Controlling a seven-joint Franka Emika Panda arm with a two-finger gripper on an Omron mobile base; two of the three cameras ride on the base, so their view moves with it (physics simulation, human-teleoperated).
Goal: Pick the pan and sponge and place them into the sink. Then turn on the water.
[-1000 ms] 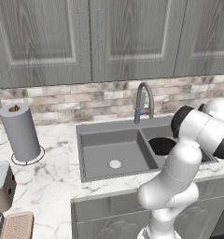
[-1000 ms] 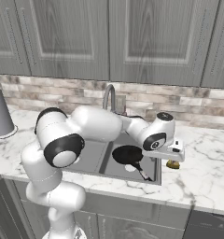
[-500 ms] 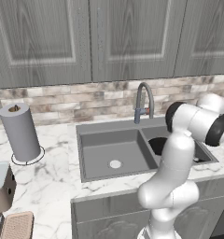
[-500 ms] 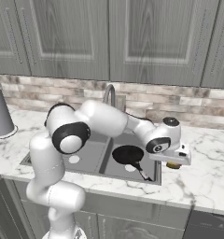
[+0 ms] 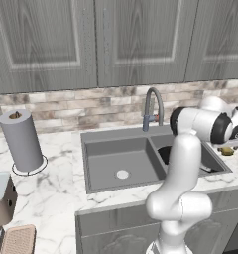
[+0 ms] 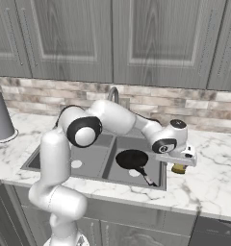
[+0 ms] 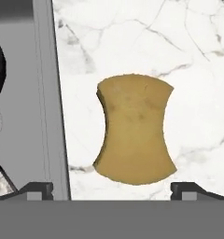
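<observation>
Marble desk carries the grey sink, whose right basin already holds the pan, while the sponge lies just beside the rim because the wide-open tool hovers over it, poised to grasp.

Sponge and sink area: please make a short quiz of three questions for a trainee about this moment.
1. True or false: the pan already lies in a basin of the sink.
2. Where does the sponge lie? A) in the left basin B) on the marble counter beside the sink C) between closed fingers
3. Fill in: the gripper hovers over the sponge with its jaws ____.

Key: 1 true; 2 B; 3 open.
</observation>
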